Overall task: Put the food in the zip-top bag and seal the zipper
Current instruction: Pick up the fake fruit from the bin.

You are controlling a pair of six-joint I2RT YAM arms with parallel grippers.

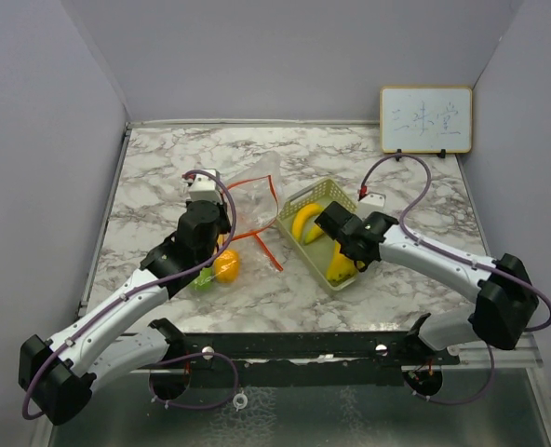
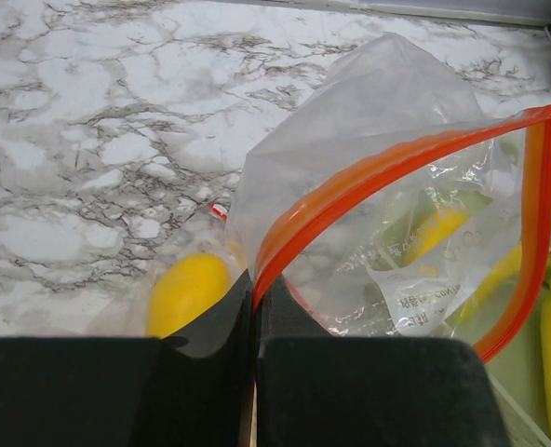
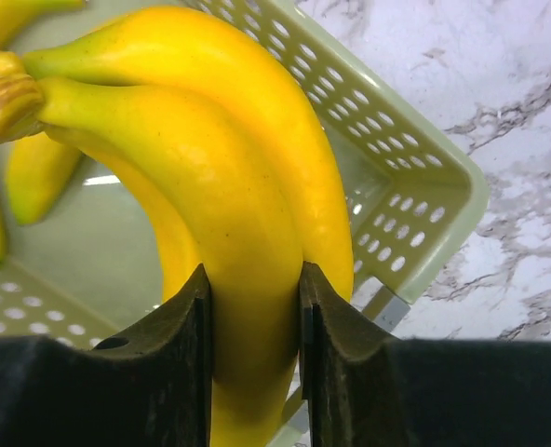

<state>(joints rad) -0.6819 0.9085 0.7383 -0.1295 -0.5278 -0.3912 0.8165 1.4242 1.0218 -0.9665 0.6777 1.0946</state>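
The clear zip-top bag [image 1: 252, 196] lies left of the pale green tray [image 1: 294, 206]. My left gripper [image 2: 255, 307] is shut on the bag's red-orange zipper strip [image 2: 387, 163] and holds the mouth open; through the plastic I see yellow food. A yellow round piece [image 2: 187, 291] lies beside the left fingers, and an orange piece [image 1: 226, 266] and a green one [image 1: 203, 278] lie on the table. My right gripper [image 3: 254, 298] is shut on a yellow banana bunch [image 3: 229, 177] inside the tray [image 3: 415, 186]. Another banana [image 1: 305, 222] lies in the tray.
A small whiteboard [image 1: 425, 119] leans on the back wall at the right. Grey walls close in the marble table [image 1: 164, 177] on three sides. A black rail [image 1: 331, 345] runs along the near edge.
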